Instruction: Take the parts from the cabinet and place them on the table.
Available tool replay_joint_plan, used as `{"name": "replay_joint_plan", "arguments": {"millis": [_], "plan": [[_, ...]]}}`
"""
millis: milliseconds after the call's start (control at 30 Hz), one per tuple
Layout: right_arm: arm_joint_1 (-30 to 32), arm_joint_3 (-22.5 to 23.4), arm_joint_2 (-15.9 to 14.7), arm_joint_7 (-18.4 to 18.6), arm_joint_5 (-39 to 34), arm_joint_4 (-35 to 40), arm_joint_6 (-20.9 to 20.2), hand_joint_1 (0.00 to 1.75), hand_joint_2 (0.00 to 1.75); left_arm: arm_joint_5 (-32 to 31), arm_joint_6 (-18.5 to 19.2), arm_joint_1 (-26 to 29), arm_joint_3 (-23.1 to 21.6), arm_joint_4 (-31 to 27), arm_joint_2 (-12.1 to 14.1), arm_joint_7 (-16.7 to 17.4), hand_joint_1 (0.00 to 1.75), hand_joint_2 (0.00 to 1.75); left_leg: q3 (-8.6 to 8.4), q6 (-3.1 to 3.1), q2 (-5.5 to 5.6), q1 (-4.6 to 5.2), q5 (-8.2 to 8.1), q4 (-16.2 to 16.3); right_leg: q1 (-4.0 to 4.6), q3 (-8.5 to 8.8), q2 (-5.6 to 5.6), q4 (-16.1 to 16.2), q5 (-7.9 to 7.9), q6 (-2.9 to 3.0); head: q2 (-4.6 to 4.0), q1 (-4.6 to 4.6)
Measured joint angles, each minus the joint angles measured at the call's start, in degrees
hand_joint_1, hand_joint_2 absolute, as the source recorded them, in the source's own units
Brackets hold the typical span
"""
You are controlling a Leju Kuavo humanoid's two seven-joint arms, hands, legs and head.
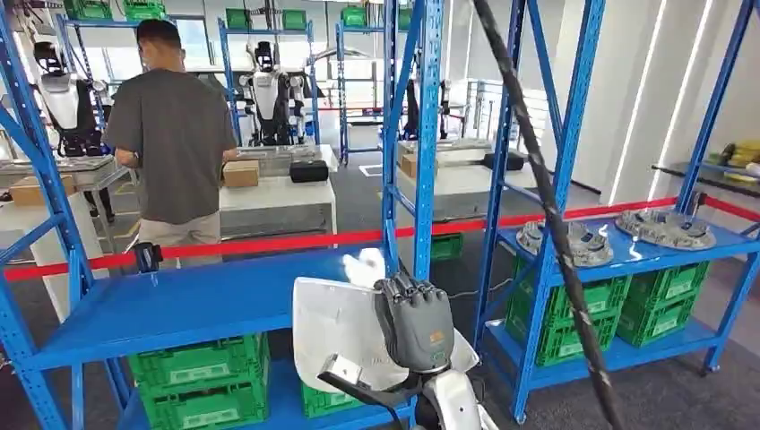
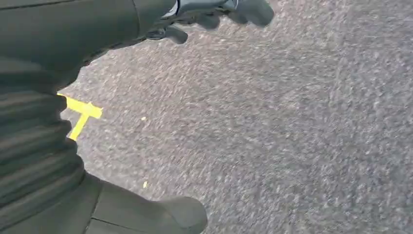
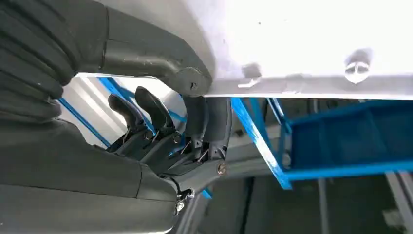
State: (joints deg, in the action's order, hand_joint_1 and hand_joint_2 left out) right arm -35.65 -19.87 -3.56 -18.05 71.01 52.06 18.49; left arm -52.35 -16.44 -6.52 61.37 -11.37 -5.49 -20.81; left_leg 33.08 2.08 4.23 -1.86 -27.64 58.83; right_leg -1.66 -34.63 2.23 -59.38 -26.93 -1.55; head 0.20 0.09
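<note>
My right hand point(image 1: 414, 322) grips a white flat panel part point(image 1: 336, 333), raised in front of the blue shelf point(image 1: 197, 303) of the near rack. In the right wrist view the thumb point(image 3: 160, 63) presses on one face of the white part point(image 3: 311, 44) and the dark fingers point(image 3: 209, 122) curl against the other face. Two grey round metal parts point(image 1: 574, 242) point(image 1: 665, 228) lie on the blue shelf of the rack to the right. My left hand point(image 2: 58, 161) hangs over the grey floor point(image 2: 272, 136) with its fingers apart and nothing in it.
A red tape point(image 1: 296, 240) runs across behind the racks. A person point(image 1: 175, 134) stands beyond it, back turned, at a white table point(image 1: 278, 193) with boxes. Green crates point(image 1: 202, 381) fill the lower shelves. A black cable point(image 1: 538, 197) hangs diagonally in front of the right rack.
</note>
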Motion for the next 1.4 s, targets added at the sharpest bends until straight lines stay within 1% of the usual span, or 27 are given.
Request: {"name": "replay_joint_plan", "arguments": {"millis": [67,133,200,267,300,367,400,433,567,600,633,667,733,767,800,867,900,933,967,1000,1067,1100,1167,1200,1267,1333,1400], "plan": [[-0.2,0.0,0.09,0.0,-0.02,0.0,0.04,1.57,1.75,0.0,0.04,0.38,0.0,0.04,-0.06,0.0,0.0,1.75,0.38,0.92,0.71,-0.19,0.38,-0.69,-0.07,-0.06,-0.8,0.02,0.17,1.16,0.0,-0.04],[-0.37,0.0,0.26,-0.04,-0.02,0.02,0.07,1.57,1.75,-0.04,0.0,0.34,0.0,0.07,0.0,0.02,0.0,1.75,1.46,1.03,-2.53,0.04,-1.51,1.92,-0.06,0.02,-1.76,0.31,0.39,1.98,0.0,-0.33],[-0.41,0.02,0.15,-0.2,-0.02,-0.02,0.0,1.57,1.75,-0.11,0.0,0.23,-0.02,0.07,0.17,-0.15,0.0,1.75,5.46,1.01,-3.57,0.24,-6.05,10.41,0.31,-0.09,-2.85,0.29,0.31,2.61,0.0,-0.39],[-0.41,0.02,0.05,-0.52,-0.02,-0.11,0.02,1.57,1.75,-0.15,-0.02,0.44,-0.02,0.07,0.33,-0.46,0.0,1.75,8.24,0.84,-3.66,0.33,-7.92,16.59,0.71,-0.14,-3.98,0.27,0.26,2.88,0.0,-0.44],[-0.41,0.02,0.0,-0.66,-0.02,-0.11,0.06,1.57,1.75,-0.17,-0.04,0.5,-0.02,0.07,0.5,-0.48,0.0,1.75,7.84,0.65,-3.73,0.42,-7.05,16.07,0.86,-0.12,-4.46,0.25,0.25,2.9,0.0,-0.42],[-0.5,0.02,-0.02,-1.05,-0.06,-0.09,0.17,1.57,1.75,-0.41,-0.07,0.48,-0.02,0.04,0.81,-0.46,0.0,1.75,3.91,0.0,-4.36,0.76,-2.85,8.7,1.08,-0.08,-5.53,0.14,0.24,2.89,0.0,-0.44],[-0.58,0.02,-0.02,-1.2,-0.07,-0.07,0.33,1.57,1.75,-0.48,-0.11,0.44,-0.02,0.0,0.96,-0.42,0.0,1.75,0.89,-0.46,-5.88,1.06,-0.72,3.25,1.12,0.0,-6.16,0.11,0.22,2.86,0.0,-0.46],[-0.59,0.02,-0.02,-1.33,-0.09,0.07,0.55,1.57,1.75,-0.57,-0.11,0.35,-0.02,0.0,0.98,-0.37,0.0,1.75,-0.24,-0.83,-8.52,1.61,-1.18,0.32,1.46,0.01,-6.58,0.02,0.15,2.71,0.0,-0.48],[0.35,0.0,-0.33,-1.66,-0.07,1.38,1.47,1.57,1.75,-1.31,-0.13,0.7,-0.31,0.07,0.74,0.61,0.0,1.75,0.1,-1.9,-5.78,1.83,-0.22,0.18,1.69,0.26,-8.65,0.36,0.41,1.55,0.0,-0.26],[0.61,0.0,-0.43,-1.94,-0.24,2.14,1.75,1.57,1.75,-1.44,-0.11,0.82,-0.42,0.11,0.59,0.81,0.0,1.75,-0.1,-2.43,-5.2,1.41,0.29,-0.3,1.55,0.14,-8.55,0.15,0.01,1.18,0.0,-0.18],[0.62,-0.02,-0.68,-2.32,-0.39,2.56,1.9,1.57,1.75,-1.57,-0.09,0.92,-0.42,0.11,0.39,0.85,0.0,1.75,0.05,-2.66,-4.69,1.38,0.46,-0.34,1.2,-0.46,-5.62,-1.6,-1.47,0.79,0.0,-0.18],[0.64,-0.02,-0.77,-2.62,-0.53,2.91,2.08,1.57,1.75,-1.73,-0.04,0.88,-0.44,0.11,0.37,0.9,0.0,1.75,0.21,-2.92,-4.24,1.32,0.62,-0.34,1.14,-1.97,-3.9,-5.11,-3.69,0.61,0.0,-0.02],[1.06,-0.02,-1.46,-2.71,-0.96,3.01,2.12,1.57,1.75,-2.25,0.02,0.85,-0.68,0.11,0.15,0.87,0.0,1.75,0.46,-3.14,-2.97,1.34,0.76,-0.3,1.14,-6.22,-2.55,-14.36,-7.71,0.28,0.0,0.09],[1.5,-0.02,-1.85,-2.97,-1.26,3.1,2.42,1.57,1.75,-2.53,0.15,0.9,-0.9,0.11,0.13,0.92,0.0,1.75,0.6,-3.18,-2.24,1.38,0.79,-0.18,1.19,-7.66,-2.4,-17.25,-8.35,0.29,0.0,0.11],[2.06,-0.02,-2.27,-3.3,-1.64,3.39,2.84,1.57,1.75,-2.84,0.33,0.97,-1.12,0.11,0.13,0.96,0.0,1.75,0.69,-3.17,-1.43,1.39,0.8,-0.05,1.21,-7.76,-2.28,-17.28,-7.56,0.41,0.0,0.11],[2.91,-0.02,-3.35,-3.72,-2.58,4.44,3.39,1.57,1.75,-3.04,0.66,0.98,-1.49,0.11,0.15,0.83,0.0,1.75,0.72,-3.13,0.3,1.41,0.82,0.2,1.21,-3.65,-1.72,-9.17,-2.72,0.87,0.0,0.15],[3.17,-0.02,-4.0,-3.76,-3.06,5.01,3.43,1.57,1.75,-3.06,0.77,0.91,-1.51,0.11,0.13,0.57,0.0,1.75,0.71,-3.07,1.04,1.42,0.84,0.29,1.23,-0.91,-0.53,-3.68,-0.3,1.22,0.0,0.15],[3.48,-0.02,-4.77,-3.8,-3.61,5.49,3.54,1.57,1.75,-3.08,0.96,0.89,-1.55,0.11,0.02,0.3,0.0,1.75,0.82,-3.0,1.7,1.22,0.88,0.3,1.13,0.81,2.31,0.02,-0.25,1.72,0.0,0.17],[4.04,0.0,-5.59,-3.8,-4.21,5.83,3.8,1.57,1.75,-3.13,1.18,0.77,-1.64,0.09,-0.09,0.07,0.0,1.75,1.17,-2.39,2.4,1.48,1.01,0.42,1.21,0.99,3.03,0.68,-0.21,1.72,0.0,-0.31],[4.46,0.0,-6.29,-3.91,-4.61,6.07,3.98,1.57,1.75,-3.13,1.29,0.82,-1.73,0.11,-0.02,0.0,0.0,1.75,1.51,-1.93,3.01,1.04,1.22,0.24,1.39,0.97,2.01,0.58,-0.18,1.67,0.0,0.34],[4.97,0.0,-6.69,-4.09,-4.94,6.69,4.17,1.57,1.75,-3.15,1.33,1.2,-1.86,0.13,-0.02,-0.09,0.0,1.75,1.68,-1.07,4.2,0.78,1.58,-0.31,1.58,0.97,1.12,0.73,-0.08,2.07,0.0,0.31],[5.15,0.0,-6.69,-4.22,-4.96,7.21,4.17,1.57,1.75,-3.15,1.33,1.23,-1.86,0.09,0.15,-0.15,0.0,1.75,1.88,-0.74,4.35,1.16,1.55,-0.26,0.69,1.47,0.14,1.83,0.42,2.53,0.0,0.19],[5.37,-0.02,-6.84,-4.35,-4.96,7.59,4.22,1.57,1.75,-3.15,1.44,1.12,-1.88,0.17,-0.07,-0.28,0.0,1.75,3.58,-0.62,-1.56,1.47,-0.97,3.56,0.88,2.12,-1.27,2.45,0.59,3.12,0.0,-0.24],[5.56,0.0,-7.13,-4.24,-5.03,7.76,4.2,1.57,1.75,-3.15,1.42,0.94,-1.88,0.17,0.02,-0.33,0.0,1.75,5.83,-0.31,-3.14,1.39,-3.38,8.2,0.93,2.12,-2.2,2.42,0.52,3.22,0.0,-0.18],[6.21,-0.02,-7.45,-4.33,-5.01,7.76,4.13,1.57,1.75,-3.15,1.42,0.9,-1.9,0.17,0.04,-0.35,0.0,1.75,9.84,0.15,-3.81,1.12,-6.45,16.47,0.96,2.07,-4.0,2.32,0.37,3.33,0.0,-0.24],[6.71,-0.02,-7.47,-4.0,-4.98,7.76,4.17,1.57,1.75,-3.24,1.46,1.08,-1.9,0.17,0.09,-0.15,0.0,1.75,9.15,0.45,-4.05,0.84,-4.44,15.21,0.92,2.06,-5.38,2.15,0.24,3.14,0.0,-0.33],[7.08,-0.02,-7.5,-2.49,-4.76,8.2,4.48,1.57,1.75,-3.61,1.79,1.08,-1.92,0.17,0.24,0.61,0.0,1.75,3.38,0.56,-5.45,0.73,0.52,4.64,0.72,2.12,-6.88,1.64,-0.19,2.56,0.0,-0.33]]}}
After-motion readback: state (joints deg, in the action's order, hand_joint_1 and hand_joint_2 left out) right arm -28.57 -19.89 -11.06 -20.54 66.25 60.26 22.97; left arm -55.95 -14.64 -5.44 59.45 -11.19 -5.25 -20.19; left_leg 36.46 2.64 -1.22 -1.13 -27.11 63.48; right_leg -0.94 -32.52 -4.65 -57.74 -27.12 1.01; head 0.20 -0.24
